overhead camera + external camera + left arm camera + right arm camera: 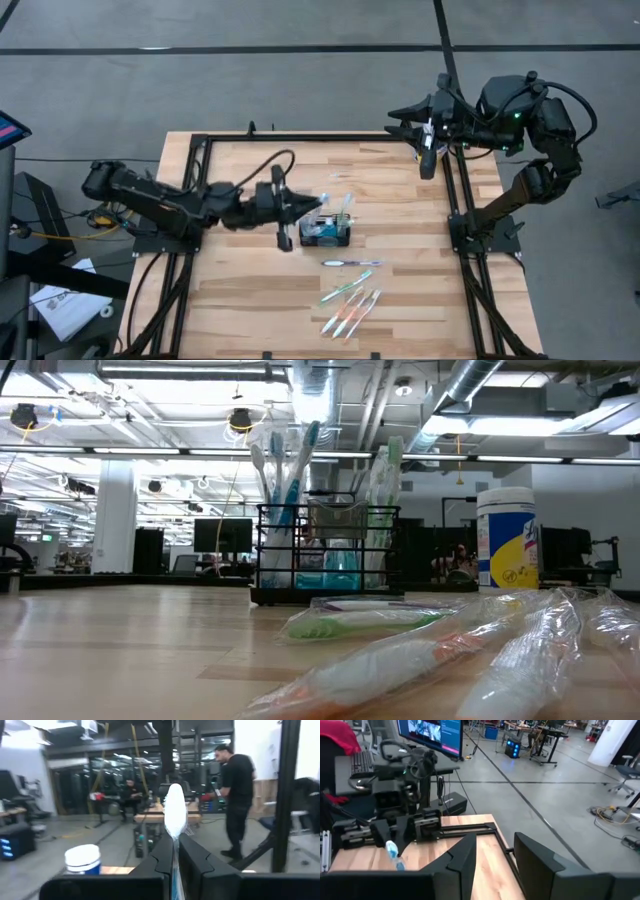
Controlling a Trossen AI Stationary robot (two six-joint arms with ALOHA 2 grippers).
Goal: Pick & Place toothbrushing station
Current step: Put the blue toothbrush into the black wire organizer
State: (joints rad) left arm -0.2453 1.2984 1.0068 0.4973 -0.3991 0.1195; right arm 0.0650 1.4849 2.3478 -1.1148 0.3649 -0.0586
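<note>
The toothbrushing station, a black wire-mesh caddy (pixel 327 233) (pixel 325 555), stands on the wooden table near its middle, with several toothbrushes upright in it. My left gripper (pixel 310 204) (pixel 175 845) hovers just left of the caddy, shut on a plastic-wrapped toothbrush (pixel 175 810) (pixel 394 855). Several more wrapped toothbrushes (pixel 350 298) (pixel 430 650) lie flat on the table nearer the front edge. My right gripper (pixel 398 118) (pixel 495 855) waits open and high over the far right corner, with nothing between its fingers. My left gripper pinches the wrapped toothbrush between its two fingers (pixel 192 855). The brush lies along the fingers, and its white end (pixel 175 805) sticks out past the fingertips. The fingers come roughly level from the table's left. The brush is lifted clear of the table.
A white tub with a yellow-blue label (pixel 508 540) (pixel 82 860) stands at the far right of the table. Black frame rails (pixel 460 200) run along the table's sides and far edge. People show in the room beyond the table.
</note>
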